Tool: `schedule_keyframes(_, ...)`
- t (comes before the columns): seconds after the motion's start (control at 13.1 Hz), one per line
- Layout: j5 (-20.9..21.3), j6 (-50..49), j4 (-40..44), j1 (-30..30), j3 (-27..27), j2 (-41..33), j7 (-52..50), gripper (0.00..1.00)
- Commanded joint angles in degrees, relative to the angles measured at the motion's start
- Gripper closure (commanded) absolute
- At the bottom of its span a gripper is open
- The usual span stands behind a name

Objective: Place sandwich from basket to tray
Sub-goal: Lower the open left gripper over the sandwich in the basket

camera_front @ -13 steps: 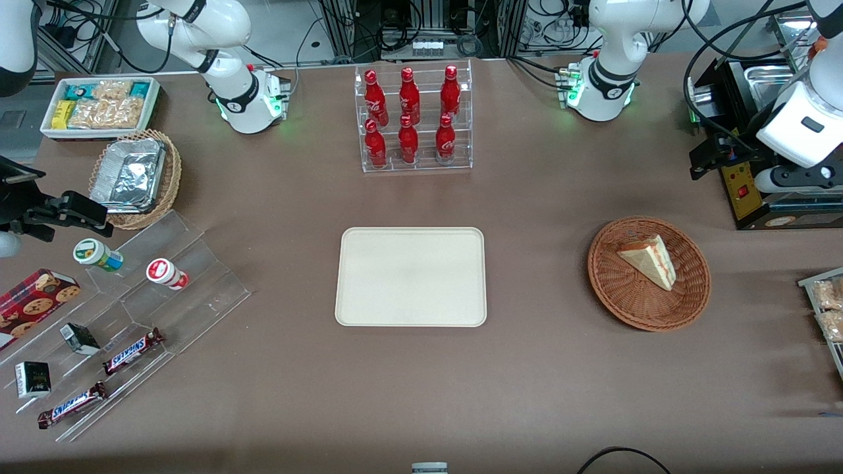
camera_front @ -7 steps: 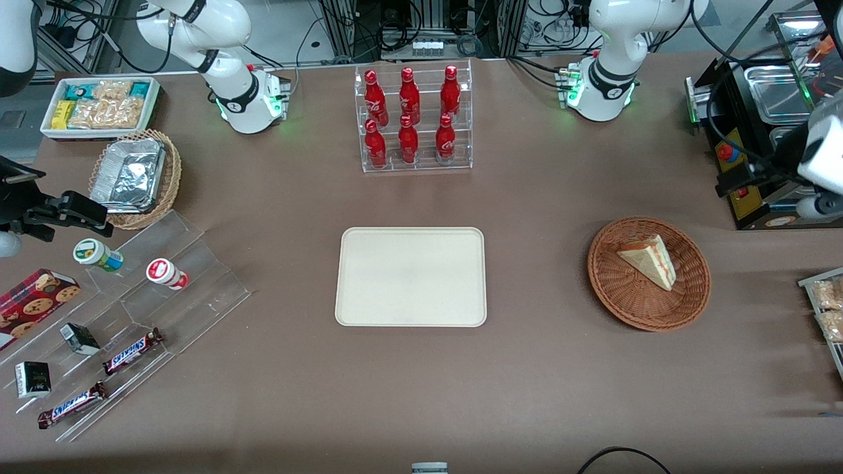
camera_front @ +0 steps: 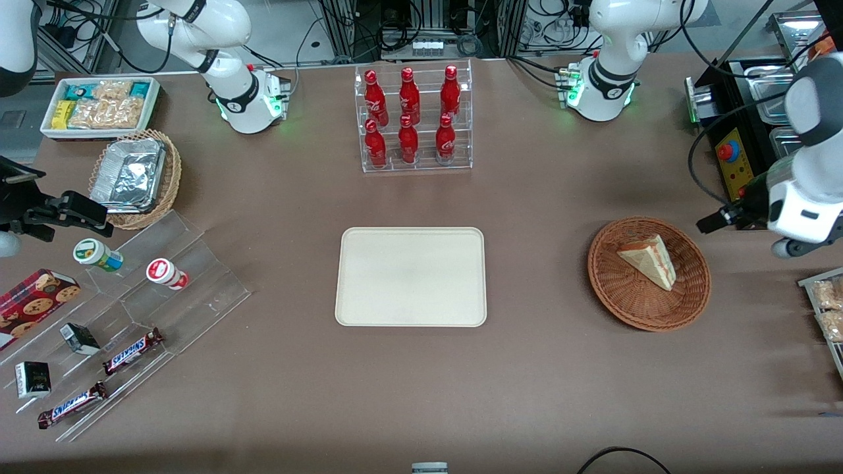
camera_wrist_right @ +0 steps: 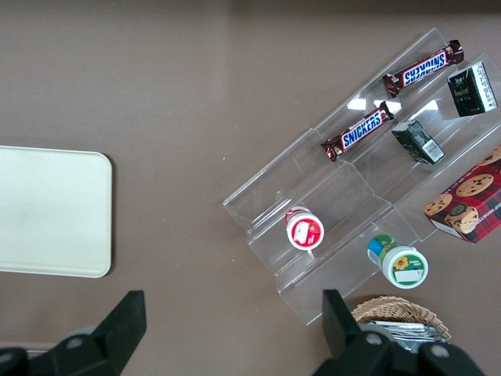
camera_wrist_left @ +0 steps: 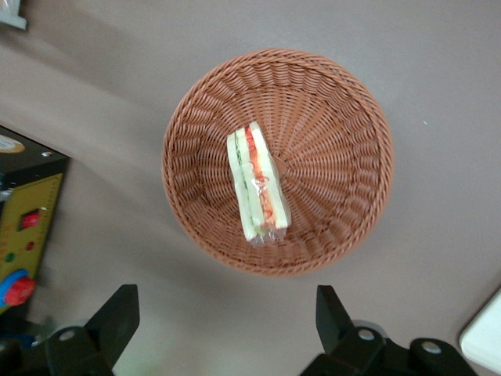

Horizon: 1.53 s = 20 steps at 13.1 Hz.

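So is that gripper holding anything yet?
Nothing. The gripper is open above the table beside the basket; the sandwich lies untouched inside.

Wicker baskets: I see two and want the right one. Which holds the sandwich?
The reddish-brown basket, under the open gripper, holds the sandwich. The tan one holds foil containers.

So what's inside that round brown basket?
Just one sandwich lies in the wicker basket, resting on its side with the red and green filling showing. What is under the sandwich is covered. The open gripper hangs above, beside the basket, touching nothing.
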Motion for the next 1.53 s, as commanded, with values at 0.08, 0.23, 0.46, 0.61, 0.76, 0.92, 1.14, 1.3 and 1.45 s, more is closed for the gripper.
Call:
schedule_keyframes(0.08, -0.35, 13.97, -11.28, 2.37, -0.62, -0.18, -6.08, 0.00)
schedule_keyframes(0.23, -1.92, 18.38, -13.06, 3.08, -0.70, 1.92, -11.35, 0.00)
schedule_keyframes(0.46, -2.20, 24.01, -14.03, 2.55, -0.79, 6.32, -14.71, 0.00)
schedule_keyframes(0.61, -2.37, 27.88, -14.91, 2.29, -0.88, 8.69, -16.37, 0.00)
schedule_keyframes(0.76, -2.38, 30.25, -15.17, 2.20, -1.23, 10.89, -17.26, 0.00)
schedule_keyframes(0.92, -2.38, 31.93, -15.53, 2.11, -1.23, 12.73, -17.26, 0.00)
schedule_keyframes(1.14, -2.46, 33.69, -16.05, 2.02, -2.11, 14.23, -17.26, 0.00)
schedule_keyframes(1.3, -2.46, 35.35, -17.19, 2.02, -2.20, 14.76, -17.26, 0.00)
schedule_keyframes(1.45, -2.46, 37.38, -18.07, 0.27, -2.11, 16.43, -17.61, 0.04)
